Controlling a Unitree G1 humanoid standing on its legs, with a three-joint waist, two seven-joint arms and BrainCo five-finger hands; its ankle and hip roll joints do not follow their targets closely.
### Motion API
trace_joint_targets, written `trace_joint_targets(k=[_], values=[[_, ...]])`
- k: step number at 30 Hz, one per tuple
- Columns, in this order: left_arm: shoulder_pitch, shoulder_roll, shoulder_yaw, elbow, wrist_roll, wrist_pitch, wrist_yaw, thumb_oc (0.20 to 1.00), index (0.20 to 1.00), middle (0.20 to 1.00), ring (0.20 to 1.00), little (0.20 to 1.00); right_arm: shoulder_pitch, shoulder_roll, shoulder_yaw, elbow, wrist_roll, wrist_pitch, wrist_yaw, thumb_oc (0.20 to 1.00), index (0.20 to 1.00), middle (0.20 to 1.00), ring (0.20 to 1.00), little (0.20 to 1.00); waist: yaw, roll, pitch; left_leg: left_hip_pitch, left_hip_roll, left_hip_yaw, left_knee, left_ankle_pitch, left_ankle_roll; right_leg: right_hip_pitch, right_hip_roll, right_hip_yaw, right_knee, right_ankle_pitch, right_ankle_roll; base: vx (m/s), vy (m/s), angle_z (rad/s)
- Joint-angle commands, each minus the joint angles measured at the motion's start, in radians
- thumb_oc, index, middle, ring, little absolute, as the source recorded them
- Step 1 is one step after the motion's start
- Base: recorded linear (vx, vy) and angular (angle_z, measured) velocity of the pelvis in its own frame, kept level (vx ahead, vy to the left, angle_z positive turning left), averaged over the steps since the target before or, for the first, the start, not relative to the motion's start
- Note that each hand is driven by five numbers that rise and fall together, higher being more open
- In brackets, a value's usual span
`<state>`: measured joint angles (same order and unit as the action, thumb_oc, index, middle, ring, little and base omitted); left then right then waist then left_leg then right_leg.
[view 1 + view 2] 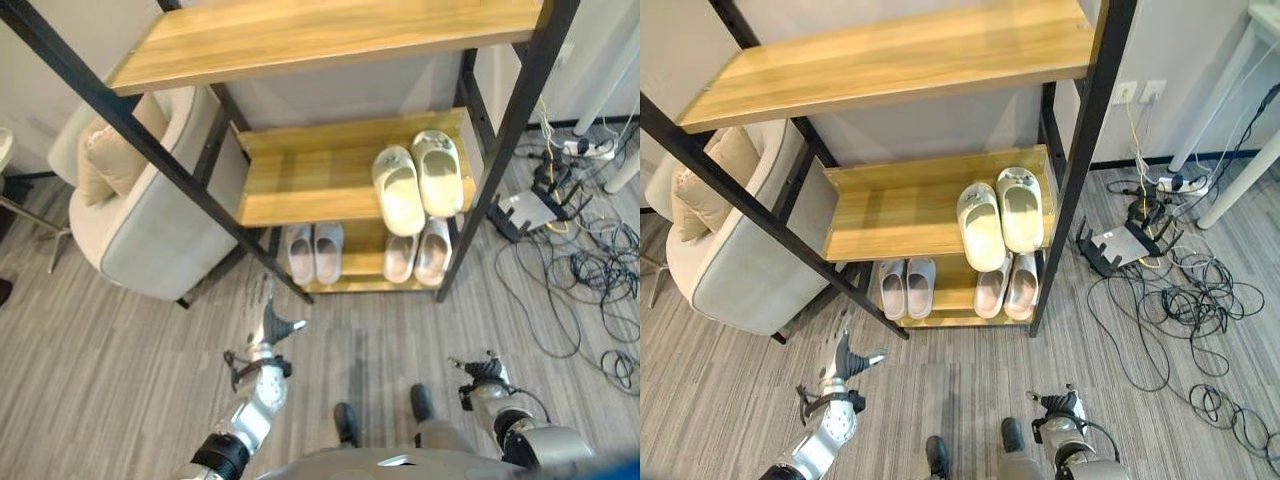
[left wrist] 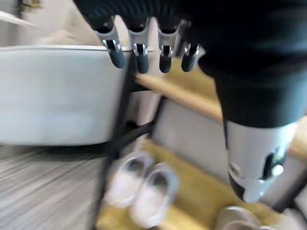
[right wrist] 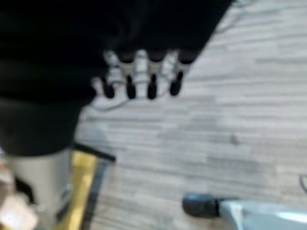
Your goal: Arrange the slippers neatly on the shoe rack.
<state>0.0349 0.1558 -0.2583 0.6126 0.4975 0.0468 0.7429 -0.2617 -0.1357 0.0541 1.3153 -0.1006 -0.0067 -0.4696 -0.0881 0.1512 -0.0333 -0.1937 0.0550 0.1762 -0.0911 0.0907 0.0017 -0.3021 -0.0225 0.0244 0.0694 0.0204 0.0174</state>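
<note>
- Cream slippers sit as a pair on the middle shelf of the shoe rack, at its right end, side by side and touching, heels sticking out over the front edge.
- White slippers sit as a pair on the bottom shelf, left side, side by side.
- Pinkish slippers sit as a pair on the bottom shelf, right side, partly under the cream pair.
- Top shelf is bare wood.
- Left robot hand hangs low in front of the rack's left front post, fingers straight and apart, holding nothing; its wrist view looks at the white pair.
- Right robot hand hangs low over the floor to the right, fingers relaxed, holding nothing.
- Grey armchair with a beige cushion stands just left of the rack.
- Tangle of cables and a power strip lie on the floor right of the rack.
</note>
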Motion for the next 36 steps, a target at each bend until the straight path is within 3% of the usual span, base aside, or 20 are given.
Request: trace_joint_targets(k=[1,7,14,15,16,17,18,19,21,24,30,36], values=[[-0.016,-0.035,0.13,0.021,-0.129,0.038,0.028,1.0,1.0,1.0,1.0,1.0,0.015,0.051,0.018,-0.038,-0.039,0.007,0.005,1.0,1.0,1.0,1.0,1.0,0.037,-0.046,-0.016,0.058,-0.026,-0.054,0.004,-0.055,-0.01,0.086,-0.029,0.05,-0.08,0.009,0.014,0.04,-0.011,0.11],[0.028,-0.039,0.173,0.118,-0.149,0.04,0.045,1.0,1.0,1.0,1.0,1.0,0.055,0.073,0.091,-0.079,-0.101,0.016,0.006,1.0,1.0,1.0,1.0,1.0,0.053,-0.073,-0.048,0.077,-0.028,-0.08,0.004,-0.058,-0.008,0.136,-0.035,0.021,-0.105,0.002,0.015,0.04,0.0,0.17],[0.023,-0.066,0.211,0.377,-0.221,-0.014,0.055,1.0,1.0,1.0,1.0,1.0,0.047,0.077,0.147,-0.06,-0.159,0.012,-0.024,1.0,1.0,1.0,1.0,1.0,0.079,-0.102,-0.078,0.095,-0.031,-0.102,0.004,-0.06,-0.006,0.182,-0.039,-0.009,-0.136,-0.001,0.022,0.03,0.016,0.13],[0.028,-0.064,0.229,0.414,-0.25,-0.044,0.039,1.0,1.0,1.0,1.0,1.0,0.133,0.023,0.159,-0.123,-0.175,-0.023,-0.021,1.0,1.0,1.0,1.0,1.0,0.078,-0.108,-0.077,0.098,-0.03,-0.098,0.004,-0.061,-0.006,0.186,-0.038,-0.006,-0.137,-0.001,0.024,0.02,0.038,0.06],[0.044,-0.061,0.245,0.389,-0.273,-0.054,0.027,1.0,1.0,1.0,1.0,1.0,0.244,-0.002,0.194,-0.366,-0.182,-0.02,0.028,1.0,1.0,1.0,1.0,1.0,0.068,-0.112,-0.073,0.105,-0.029,-0.093,0.004,-0.065,-0.006,0.189,-0.038,-0.003,-0.136,-0.003,0.026,0.0,0.027,0.05],[0.046,-0.062,0.245,0.389,-0.273,-0.054,0.026,1.0,1.0,1.0,1.0,1.0,0.247,-0.003,0.195,-0.371,-0.182,-0.017,0.03,1.0,1.0,1.0,1.0,1.0,0.069,-0.111,-0.077,0.101,-0.028,-0.093,0.004,-0.063,-0.007,0.185,-0.037,-0.002,-0.137,-0.001,0.025,-0.03,0.009,0.02],[0.09,-0.036,0.242,0.402,-0.277,-0.094,-0.002,1.0,1.0,1.0,1.0,1.0,0.45,-0.113,0.245,-0.625,-0.214,-0.06,0.059,1.0,1.0,1.0,1.0,1.0,0.053,-0.121,-0.067,0.106,-0.023,-0.081,0.004,-0.068,-0.009,0.185,-0.034,0.004,-0.131,-0.005,0.028,-0.04,-0.001,0.0],[0.091,-0.036,0.242,0.403,-0.277,-0.094,-0.002,1.0,1.0,1.0,1.0,1.0,0.452,-0.113,0.245,-0.626,-0.214,-0.06,0.059,1.0,1.0,1.0,1.0,1.0,0.054,-0.121,-0.072,0.1,-0.022,-0.079,0.004,-0.065,-0.01,0.179,-0.033,0.006,-0.131,-0.002,0.027,-0.05,0.006,-0.07],[0.076,-0.04,0.256,0.495,-0.291,-0.11,-0.041,1.0,1.0,1.0,1.0,1.0,0.403,-0.137,0.265,-0.504,-0.204,-0.156,0.058,1.0,1.0,1.0,1.0,1.0,0.049,-0.125,-0.066,0.098,-0.019,-0.082,0.004,-0.067,-0.009,0.174,-0.028,0.006,-0.12,-0.009,0.029,-0.04,0.013,-0.07],[0.066,-0.035,0.262,0.554,-0.295,-0.112,-0.06,1.0,1.0,1.0,1.0,1.0,0.338,-0.118,0.25,-0.456,-0.167,-0.181,0.099,1.0,1.0,1.0,1.0,1.0,0.054,-0.127,-0.066,0.104,-0.02,-0.086,0.004,-0.07,-0.007,0.177,-0.028,0.0,-0.112,-0.011,0.028,-0.01,0.027,-0.04],[0.075,-0.013,0.247,0.571,-0.288,-0.097,-0.057,1.0,1.0,1.0,1.0,1.0,0.328,-0.167,0.243,-0.627,-0.12,-0.133,0.18,1.0,1.0,1.0,1.0,1.0,0.062,-0.137,-0.063,0.108,-0.022,-0.093,0.004,-0.07,-0.003,0.185,-0.031,-0.011,-0.111,-0.013,0.03,0.0,0.001,0.0],[0.064,-0.019,0.245,0.604,-0.294,-0.035,-0.101,1.0,1.0,1.0,1.0,1.0,0.293,-0.21,0.223,-0.722,-0.109,-0.082,0.233,1.0,1.0,1.0,1.0,1.0,0.062,-0.137,-0.062,0.107,-0.026,-0.097,0.004,-0.071,0.001,0.187,-0.034,-0.013,-0.114,-0.009,0.031,0.0,0.005,0.02]])
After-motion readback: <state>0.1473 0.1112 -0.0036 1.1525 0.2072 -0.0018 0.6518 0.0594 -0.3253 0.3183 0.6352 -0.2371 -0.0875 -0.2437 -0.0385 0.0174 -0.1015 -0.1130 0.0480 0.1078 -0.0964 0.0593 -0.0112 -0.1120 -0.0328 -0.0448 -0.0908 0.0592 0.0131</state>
